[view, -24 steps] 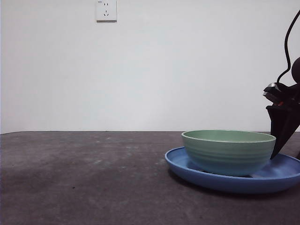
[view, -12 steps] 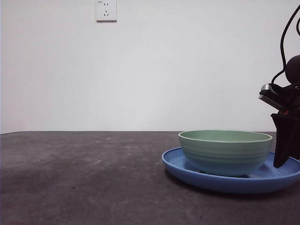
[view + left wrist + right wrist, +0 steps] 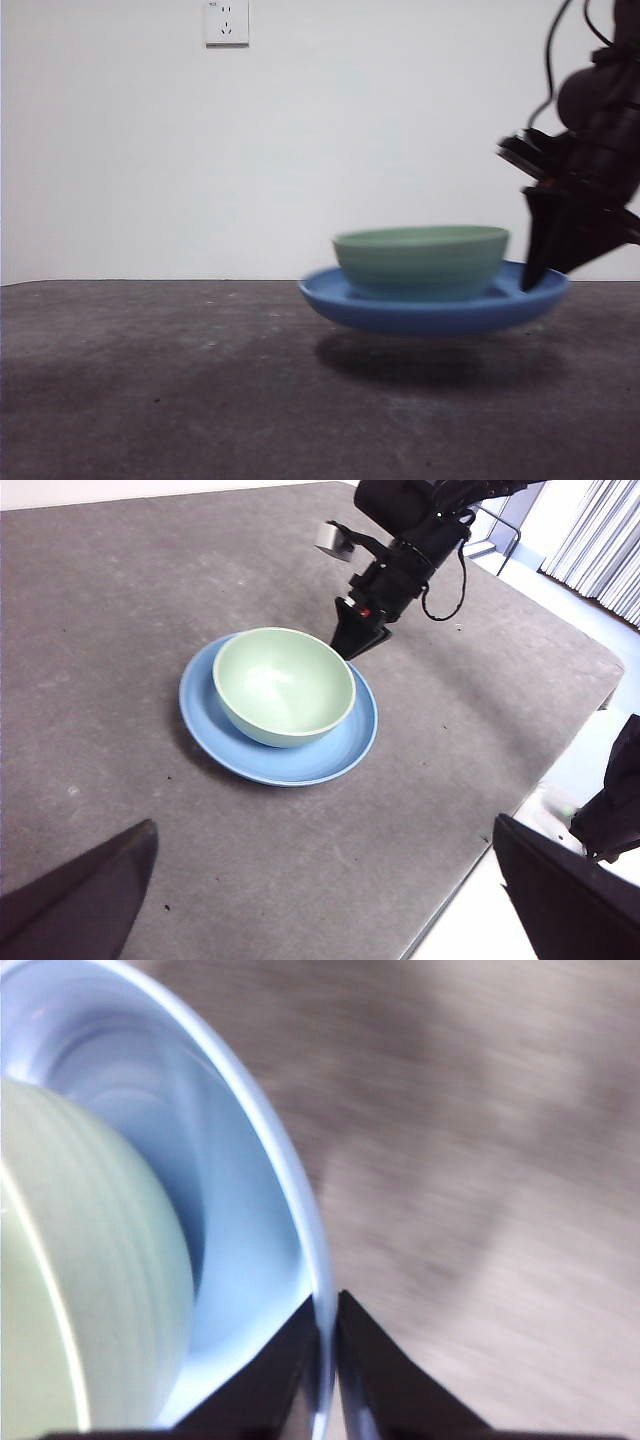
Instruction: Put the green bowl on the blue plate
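The grey table (image 3: 150,380) is running out of the front view on both sides, and its far corner is showing only in the left wrist view. The blue plate (image 3: 430,310) is hanging clear of the table, a shadow lying beneath it, whereas half a second ago it was resting on the surface further to the side. The green bowl (image 3: 422,262) is sitting inside the plate, upright; both are blurring in the front view, so the bowl's ridges are hard to make out. The right gripper (image 3: 327,1335) is reaching down from the upper side edge, its dark arm cut off by the frame, and its jaws are pinching nearly closed on the plate's rim beside the bowl. The left gripper (image 3: 330,900) is waiting well apart above the table, jaws spread wide and holding nothing.
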